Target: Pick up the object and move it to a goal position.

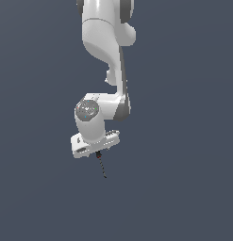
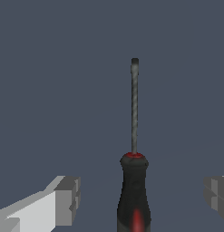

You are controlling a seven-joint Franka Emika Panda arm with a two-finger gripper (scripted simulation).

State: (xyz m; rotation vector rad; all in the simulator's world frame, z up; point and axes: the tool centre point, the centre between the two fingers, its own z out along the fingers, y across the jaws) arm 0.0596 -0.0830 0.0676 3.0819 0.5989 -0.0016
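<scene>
The object is a slim screwdriver (image 2: pixel 133 181) with a red-and-black handle and a thin dark shaft, lying on the dark grey ground. In the wrist view its handle lies between my two grey fingertips (image 2: pixel 68 199), which stand wide apart and touch nothing. My gripper (image 2: pixel 143 199) is open around the handle. In the exterior view the white hand (image 1: pixel 95 141) hangs low over the screwdriver (image 1: pixel 102 165); only the shaft and a bit of red handle stick out from under it, and the fingers are hidden.
The white arm (image 1: pixel 108 47) comes down from the top of the exterior view. A plain dark grey ground (image 1: pixel 184 188) surrounds the screwdriver.
</scene>
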